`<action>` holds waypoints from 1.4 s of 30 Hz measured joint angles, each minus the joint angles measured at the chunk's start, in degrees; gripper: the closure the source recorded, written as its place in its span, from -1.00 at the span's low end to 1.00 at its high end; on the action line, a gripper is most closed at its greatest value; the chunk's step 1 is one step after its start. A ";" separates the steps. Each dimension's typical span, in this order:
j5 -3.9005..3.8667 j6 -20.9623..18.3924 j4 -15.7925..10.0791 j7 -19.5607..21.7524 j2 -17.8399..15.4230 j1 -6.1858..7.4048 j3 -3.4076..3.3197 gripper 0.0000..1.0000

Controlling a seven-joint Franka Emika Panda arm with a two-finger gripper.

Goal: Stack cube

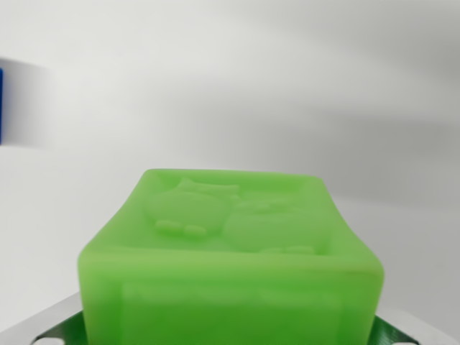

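Wrist view: a green cube (pixel 230 266) fills the lower middle of the frame, from about 5 o'clock round to 7 o'clock, close under the camera.
Cube surface: its top face carries raised rounded shapes inside a shallow rimmed recess; the green looks slightly translucent and waxy.
Pincer: metal parts edged in green (pixel 50 327) show at 7 o'clock and 5 o'clock beside the cube's lower corners; I cannot tell whether they are clenched on it or released.
Tabletop (pixel 287 86): pale and bare behind the cube.
Blue object (pixel 2 104): a blurred sliver at 9 o'clock, well apart from the cube; too little shows to name it.
Handling: likely light and fairly stiff, perhaps a little slick; the flat side walls look the best hold, not the embossed top.
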 joint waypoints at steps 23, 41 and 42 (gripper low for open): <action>0.00 -0.21 -0.16 6.85 -0.53 4.07 0.05 1.00; 0.00 -0.63 0.14 12.17 -0.68 7.21 0.10 1.00; 0.00 -0.65 0.18 12.46 -0.68 7.38 0.10 1.00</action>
